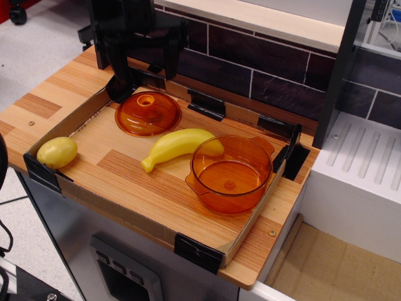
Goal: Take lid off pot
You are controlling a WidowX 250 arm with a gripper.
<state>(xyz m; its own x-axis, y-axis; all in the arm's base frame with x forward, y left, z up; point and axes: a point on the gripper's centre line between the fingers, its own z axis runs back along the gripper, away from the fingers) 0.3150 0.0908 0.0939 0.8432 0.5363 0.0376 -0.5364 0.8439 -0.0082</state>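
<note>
The orange lid (pixel 148 113) lies flat on the wooden tray floor at the back left, knob up. The orange pot (pixel 230 173) stands open and uncovered at the right, apart from the lid. My black gripper (pixel 144 63) hangs above the lid, clear of it, with its two fingers (pixel 171 59) spread wide and nothing between them.
A yellow banana (pixel 178 145) lies between lid and pot, its tip touching the pot's rim. A yellow potato (pixel 57 152) sits in the tray's front left corner. A low cardboard wall (pixel 260 207) with black clips rims the tray. A dark tiled wall stands behind.
</note>
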